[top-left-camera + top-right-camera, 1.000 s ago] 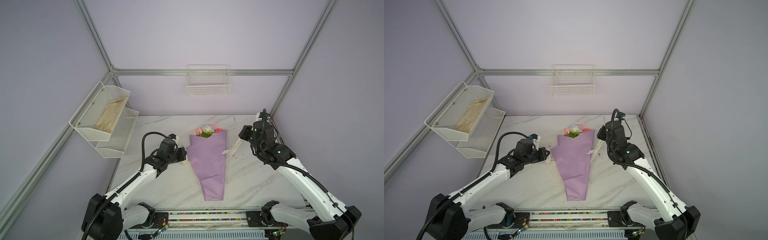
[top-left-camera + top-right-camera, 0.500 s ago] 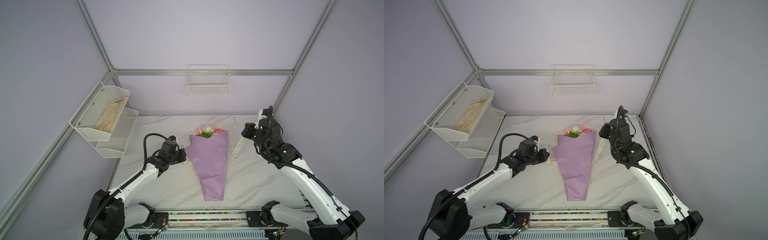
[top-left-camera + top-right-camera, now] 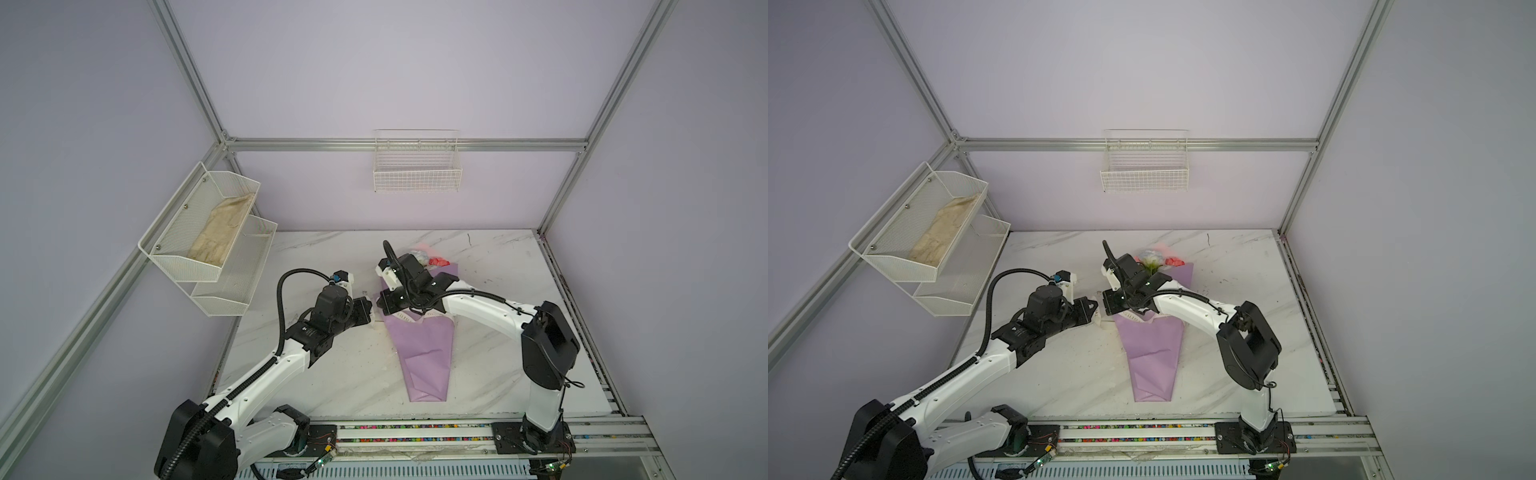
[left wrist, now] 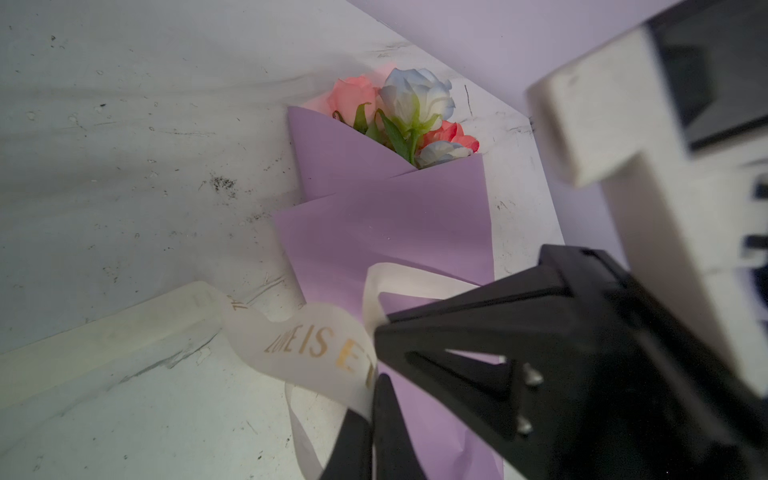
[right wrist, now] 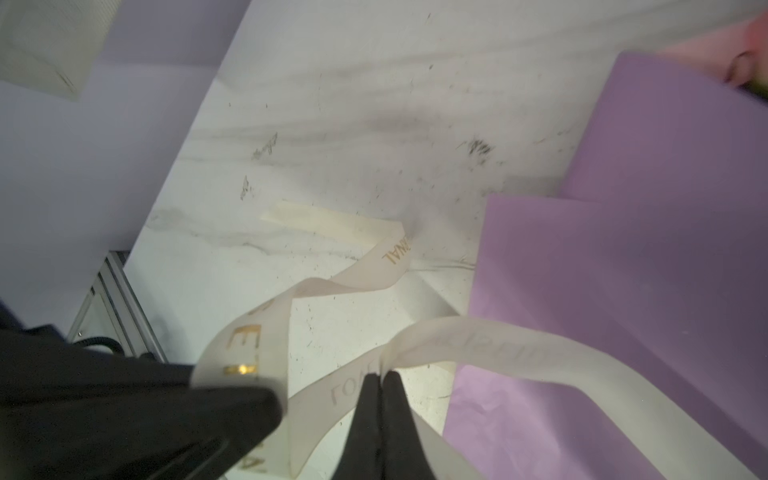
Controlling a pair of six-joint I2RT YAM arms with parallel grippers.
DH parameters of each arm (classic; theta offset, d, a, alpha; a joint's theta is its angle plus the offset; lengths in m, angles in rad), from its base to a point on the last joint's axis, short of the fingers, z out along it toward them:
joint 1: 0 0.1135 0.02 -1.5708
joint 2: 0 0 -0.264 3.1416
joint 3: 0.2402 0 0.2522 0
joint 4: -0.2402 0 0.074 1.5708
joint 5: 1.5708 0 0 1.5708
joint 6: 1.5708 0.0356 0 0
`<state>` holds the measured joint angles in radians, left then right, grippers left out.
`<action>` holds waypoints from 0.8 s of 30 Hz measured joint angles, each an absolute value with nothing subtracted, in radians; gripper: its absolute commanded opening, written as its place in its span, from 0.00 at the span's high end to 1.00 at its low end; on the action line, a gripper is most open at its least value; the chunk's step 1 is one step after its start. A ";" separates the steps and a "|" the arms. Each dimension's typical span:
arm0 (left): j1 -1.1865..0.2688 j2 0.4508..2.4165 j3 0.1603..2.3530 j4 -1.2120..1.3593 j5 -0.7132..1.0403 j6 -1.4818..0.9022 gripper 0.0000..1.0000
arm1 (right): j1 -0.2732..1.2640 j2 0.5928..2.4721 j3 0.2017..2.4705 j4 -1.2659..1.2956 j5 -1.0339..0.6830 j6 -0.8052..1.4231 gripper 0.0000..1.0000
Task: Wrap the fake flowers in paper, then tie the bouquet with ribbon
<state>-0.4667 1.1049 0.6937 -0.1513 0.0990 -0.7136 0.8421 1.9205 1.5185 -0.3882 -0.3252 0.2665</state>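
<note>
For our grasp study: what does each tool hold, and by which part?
The cream ribbon: left tool pinches the loose strand beside the bouquet, right tool the strand crossing the wrap.

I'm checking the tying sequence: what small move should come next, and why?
Probably cross the two ends to start a knot. The right gripper and the left gripper are both shut on the ribbon, close together beside the bouquet. A slack strand arches over it, and no knot is visible yet.

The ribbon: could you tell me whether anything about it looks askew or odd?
Yes: the ribbon is twisted and slack, arching above the bouquet, not snug; left gripper and right gripper both pinch it.
</note>
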 measured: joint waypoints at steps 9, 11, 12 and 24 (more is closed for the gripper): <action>-0.467 1.040 0.665 -0.105 0.086 -0.667 0.92 | 0.853 1.948 1.518 -0.494 -0.381 0.142 0.55; -0.467 1.040 0.665 -0.097 0.087 -0.654 0.92 | 0.850 1.880 1.478 -0.493 -0.370 0.122 0.48; -0.467 1.040 0.665 -0.095 0.089 -0.645 0.92 | 0.846 1.831 1.449 -0.490 -0.357 0.120 0.48; -0.468 1.135 0.669 -0.106 0.259 -0.478 0.93 | 0.792 1.421 1.062 -0.146 -0.175 0.247 0.51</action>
